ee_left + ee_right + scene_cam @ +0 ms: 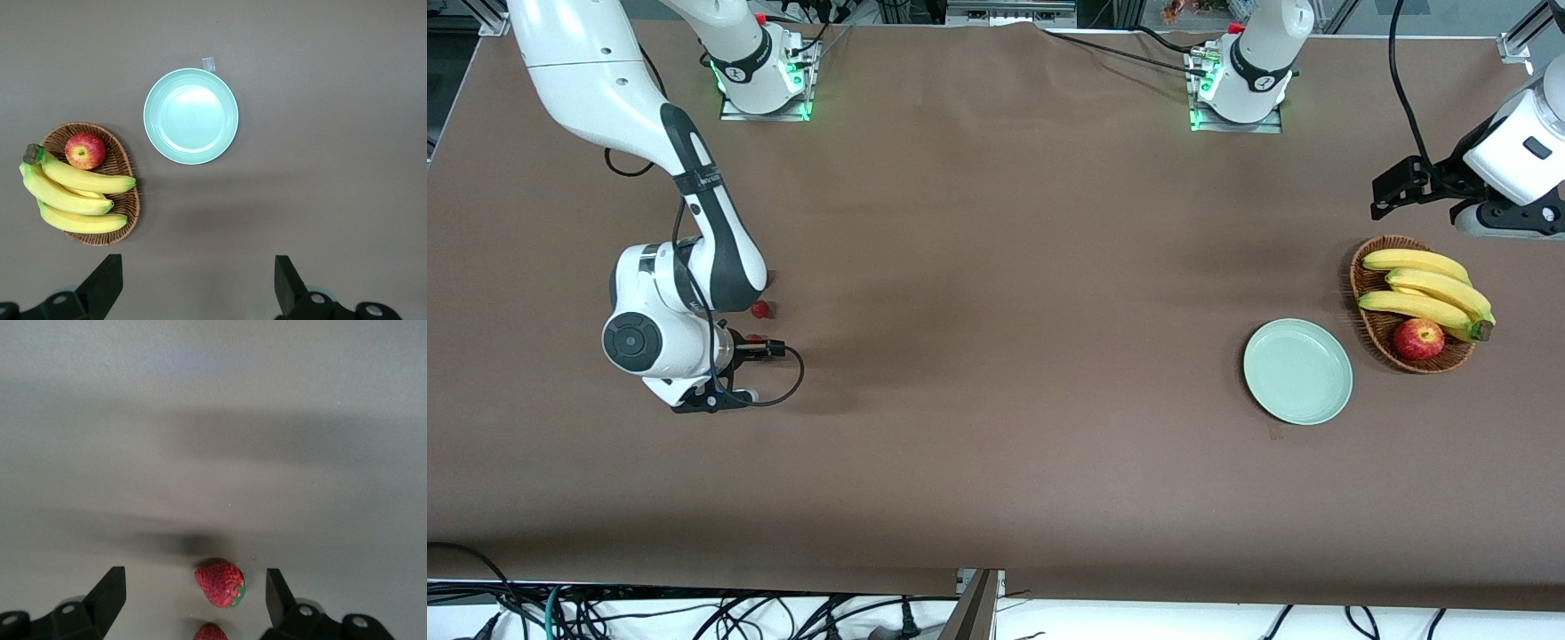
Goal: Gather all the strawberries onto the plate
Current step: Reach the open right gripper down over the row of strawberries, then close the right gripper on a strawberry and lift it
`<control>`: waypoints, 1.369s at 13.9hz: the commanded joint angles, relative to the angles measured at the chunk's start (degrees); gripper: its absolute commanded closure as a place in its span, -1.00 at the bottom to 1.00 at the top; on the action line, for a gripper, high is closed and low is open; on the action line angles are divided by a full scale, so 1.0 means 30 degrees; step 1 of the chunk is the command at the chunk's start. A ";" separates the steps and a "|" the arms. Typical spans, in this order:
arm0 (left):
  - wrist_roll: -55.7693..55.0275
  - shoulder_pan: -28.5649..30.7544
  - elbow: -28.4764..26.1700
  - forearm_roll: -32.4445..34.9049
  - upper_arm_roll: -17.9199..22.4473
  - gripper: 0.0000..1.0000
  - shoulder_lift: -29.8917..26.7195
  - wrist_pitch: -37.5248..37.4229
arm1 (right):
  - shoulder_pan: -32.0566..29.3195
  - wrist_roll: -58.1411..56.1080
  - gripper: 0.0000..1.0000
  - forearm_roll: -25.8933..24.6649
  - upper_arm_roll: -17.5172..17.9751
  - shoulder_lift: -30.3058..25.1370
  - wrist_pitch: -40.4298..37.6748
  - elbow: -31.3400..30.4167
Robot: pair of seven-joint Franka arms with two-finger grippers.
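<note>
Three strawberries lie close together near the right arm's end of the table: one in plain sight, one half hidden by the arm, and a red sliver under the hand. My right gripper is down over them and open. One strawberry sits between its fingers, touching neither, and a second lies just beside it. The pale mint-green plate holds nothing and sits toward the left arm's end. My left gripper waits open, high over the table near the plate.
A brown wicker basket with bananas and a red apple stands beside the plate, toward the left arm's end. The left arm's hand hangs above the table just past the basket. A brown cloth covers the table.
</note>
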 commanded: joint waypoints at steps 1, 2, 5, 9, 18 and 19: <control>-0.0100 0.0036 0.0155 0.0332 -0.0050 -1.00 -0.0131 -0.0295 | -0.0161 -0.0374 -0.75 0.0369 0.0086 -0.0517 0.1754 -0.1853; -0.0100 0.0036 0.0155 0.0303 -0.0050 -1.00 -0.0102 -0.0295 | -0.0161 -0.0374 -0.70 0.0369 0.0086 -0.0547 0.2254 -0.2265; -0.0100 0.0036 0.0155 0.0303 -0.0050 -1.00 -0.0131 -0.0295 | -0.0190 -0.0550 -0.43 0.0427 0.0086 -0.0518 0.2464 -0.2474; -0.0100 0.0036 0.0155 0.0303 -0.0050 -1.00 -0.0102 -0.0295 | -0.0219 -0.0550 0.02 0.0457 0.0086 -0.0518 0.2435 -0.2504; -0.0100 0.0036 0.0155 0.0303 -0.0050 -1.00 -0.0102 -0.0295 | 0.0481 0.0122 0.38 0.2797 0.0584 -0.0577 0.1996 -0.0661; -0.0100 0.0036 0.0155 0.0332 -0.0050 -1.00 -0.0102 -0.0295 | 0.0570 0.0124 0.38 0.2800 0.0555 -0.0576 0.1995 -0.0629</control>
